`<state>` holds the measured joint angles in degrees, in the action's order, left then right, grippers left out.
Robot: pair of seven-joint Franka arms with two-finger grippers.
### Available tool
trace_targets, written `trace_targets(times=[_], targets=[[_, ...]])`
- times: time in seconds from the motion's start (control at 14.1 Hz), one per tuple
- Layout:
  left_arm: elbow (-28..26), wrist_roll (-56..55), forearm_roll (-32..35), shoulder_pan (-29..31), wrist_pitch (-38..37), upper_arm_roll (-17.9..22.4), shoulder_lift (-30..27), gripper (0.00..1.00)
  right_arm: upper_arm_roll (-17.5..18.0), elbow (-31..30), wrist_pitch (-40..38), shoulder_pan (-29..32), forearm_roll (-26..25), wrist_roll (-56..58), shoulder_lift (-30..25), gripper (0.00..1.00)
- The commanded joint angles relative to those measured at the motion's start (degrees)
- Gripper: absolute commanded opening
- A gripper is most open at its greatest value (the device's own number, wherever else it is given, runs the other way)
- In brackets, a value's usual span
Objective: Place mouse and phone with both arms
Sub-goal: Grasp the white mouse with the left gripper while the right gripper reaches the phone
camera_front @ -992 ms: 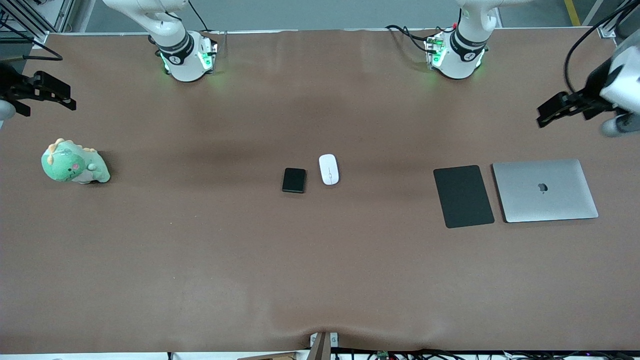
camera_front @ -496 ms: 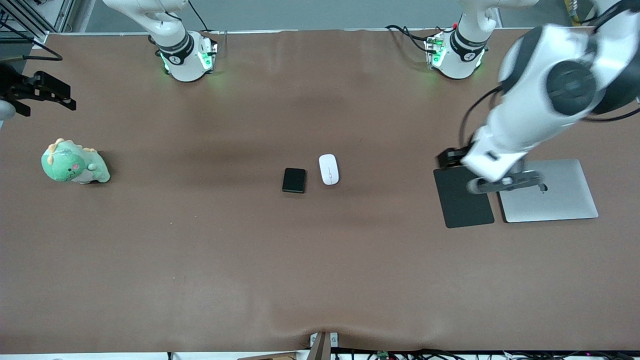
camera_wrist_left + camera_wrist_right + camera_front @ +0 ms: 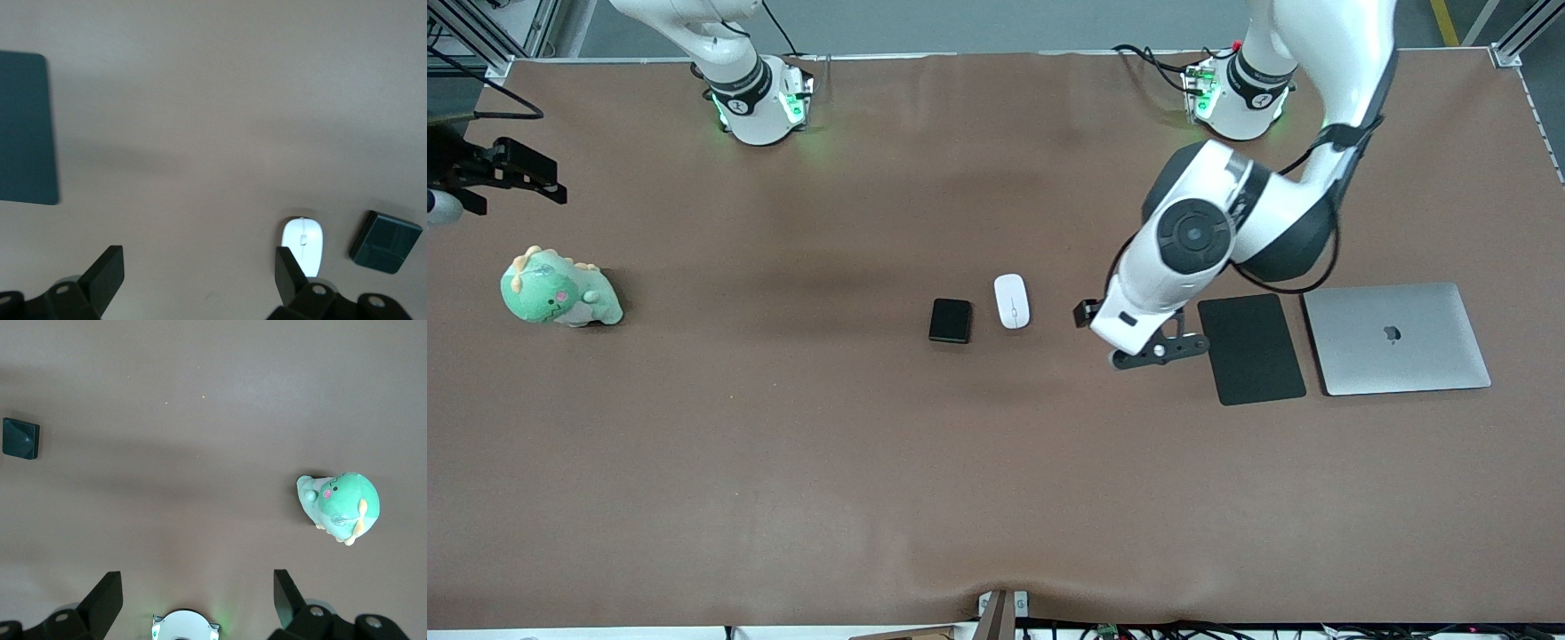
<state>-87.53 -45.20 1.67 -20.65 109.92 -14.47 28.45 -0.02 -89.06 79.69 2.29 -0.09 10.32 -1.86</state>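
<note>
The left gripper [image 3: 1134, 342] hangs over the tabletop [image 3: 783, 444] between mouse [image 3: 1012, 300] and mouse pad [image 3: 1250, 348], fingers spread. The right gripper [image 3: 498, 169] waits above the plush dinosaur [image 3: 559, 289], fingers spread too.

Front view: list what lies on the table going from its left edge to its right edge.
Green plush dinosaur toy → small black rounded phone → white oval mouse → flat black mouse pad → closed silver laptop.
</note>
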Motion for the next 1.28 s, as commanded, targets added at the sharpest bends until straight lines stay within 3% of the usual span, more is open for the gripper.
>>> trace_targets(times=[0.0,0.21,0.92,1.2], targets=[[1.04,-2.44,0.97,-2.28,3.44,0.14,3.53,1.0,0.64,1.52,-0.41,0.78,0.44,0.93,0.98,1.0],[1.04,-3.05,0.88,-3.78,6.7,0.14,5.99,1.0,0.81,1.78,-0.59,0.52,0.35,1.11,5.45,1.0],[1.31,-6.83,3.23,-6.51,13.47,0.94,10.74,1.0,0.99,1.52,-0.41,-3.17,0.53,-0.99,5.9,1.0],[1.48,-9.91,6.06,-6.77,16.36,0.85,12.24,1.0,0.99,1.7,0.11,-4.75,5.61,-7.67,7.22,1.0]])
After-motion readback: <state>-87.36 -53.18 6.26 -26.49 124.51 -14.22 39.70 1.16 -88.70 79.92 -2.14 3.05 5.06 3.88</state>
